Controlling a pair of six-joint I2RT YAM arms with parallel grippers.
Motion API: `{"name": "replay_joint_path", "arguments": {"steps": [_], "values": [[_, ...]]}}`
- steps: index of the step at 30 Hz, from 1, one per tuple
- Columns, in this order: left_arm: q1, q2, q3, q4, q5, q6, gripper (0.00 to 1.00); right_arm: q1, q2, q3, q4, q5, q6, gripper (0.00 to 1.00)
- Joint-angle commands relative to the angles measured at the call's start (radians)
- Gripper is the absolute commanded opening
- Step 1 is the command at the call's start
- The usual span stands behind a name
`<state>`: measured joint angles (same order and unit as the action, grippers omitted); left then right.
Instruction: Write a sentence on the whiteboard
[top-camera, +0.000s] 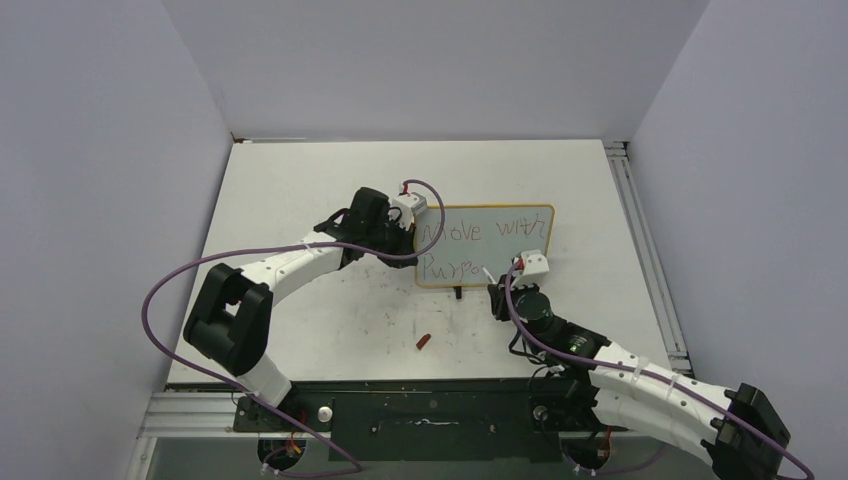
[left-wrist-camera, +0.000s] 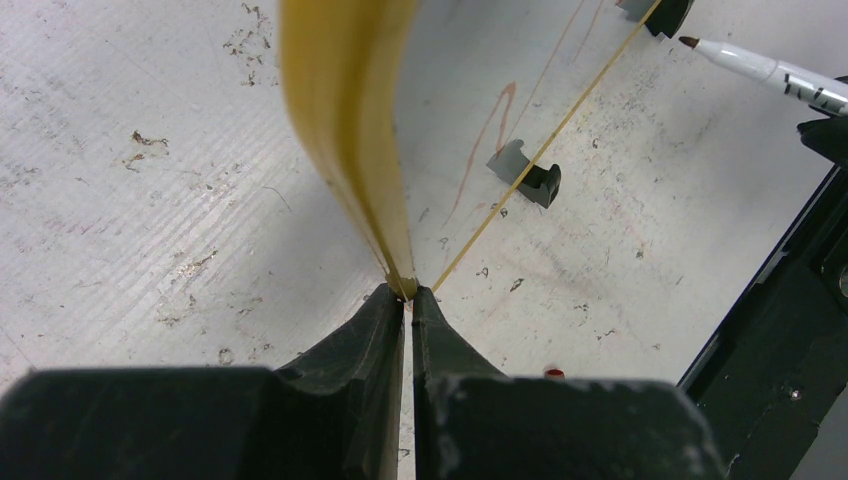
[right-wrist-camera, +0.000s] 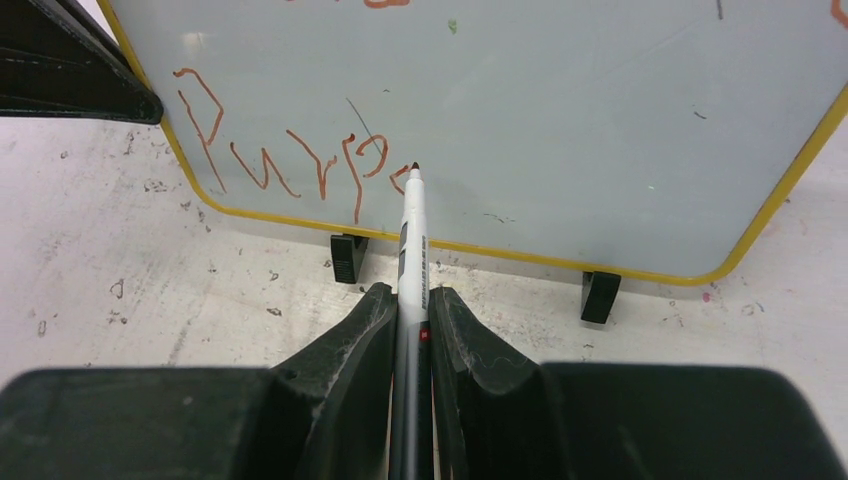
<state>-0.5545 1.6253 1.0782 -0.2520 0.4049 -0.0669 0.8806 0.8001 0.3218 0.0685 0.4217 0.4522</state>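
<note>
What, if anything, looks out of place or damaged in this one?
A small red-brown piece, possibly the cap of the marker, lies loose on the table in front of the whiteboard. The table is scuffed and stained all over. Nothing looks spilled or broken.

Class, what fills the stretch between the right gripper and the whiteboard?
A marker: the right gripper is shut on its barrel, and its dark-red tip sits at the face of the whiteboard. The right wrist view shows this.

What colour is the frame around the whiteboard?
Yellow; the whiteboard frame shows best in the right wrist view.
</note>
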Motion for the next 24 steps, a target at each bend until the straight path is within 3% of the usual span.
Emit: {"name": "replay_joint_path", "arguments": {"steps": [1,14,24], "values": [[0.001,-0.025,0.056,0.025,0.025,-0.002,0.00,-0.023,-0.036,0.040,-0.031,0.007,-0.013,0.05],[0.001,-0.028,0.056,0.025,0.022,-0.002,0.00,-0.156,-0.087,0.009,-0.015,-0.160,-0.050,0.05],[0.001,-0.030,0.055,0.023,0.020,-0.001,0.00,-0.179,-0.055,0.000,0.035,-0.249,-0.072,0.05]]}}
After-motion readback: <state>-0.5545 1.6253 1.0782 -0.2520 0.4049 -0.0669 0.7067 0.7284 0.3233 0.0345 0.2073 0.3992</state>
